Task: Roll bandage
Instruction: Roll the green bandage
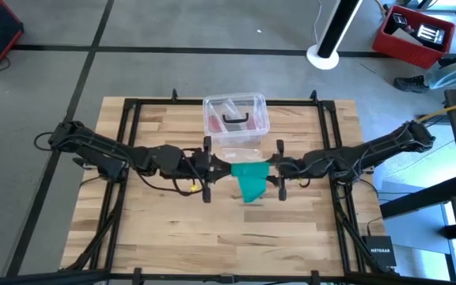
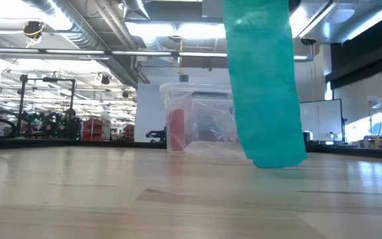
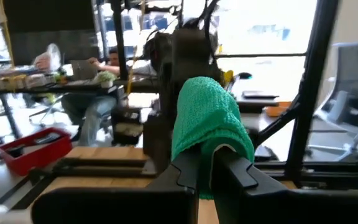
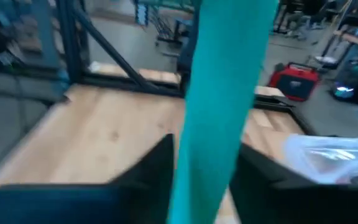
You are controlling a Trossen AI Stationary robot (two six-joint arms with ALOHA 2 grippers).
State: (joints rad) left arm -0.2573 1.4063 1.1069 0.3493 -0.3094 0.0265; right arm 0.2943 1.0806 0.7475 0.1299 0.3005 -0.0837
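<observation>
Now, step in hand: you have the bandage (image 1: pixel 251 180) lifted between both arms, just in front of the clear box (image 1: pixel 236 119); its loose end hangs down to about the counter (image 1: pixel 165 237), so I judge the rolling as barely begun.
Left tool: the left tool (image 1: pixel 214 170) sits just left of the bandage, its fingers (image 3: pixel 191 168) pressed together and pinching the bandage's upper end, which folds over them in the left wrist view.
Right tool: the right tool (image 1: pixel 275 169) sits just right of the bandage; the strip runs down between its two fingers (image 4: pixel 160 162), but they are still apart and not yet gripping it.
Next move: you likely need a firm hold with the right tool, then a turn of the left one to wind fabric on under even tension.
Hard to make out: the low view cuts off the bandage's top and both tools; whether the loose end touches the counter is unclear.
</observation>
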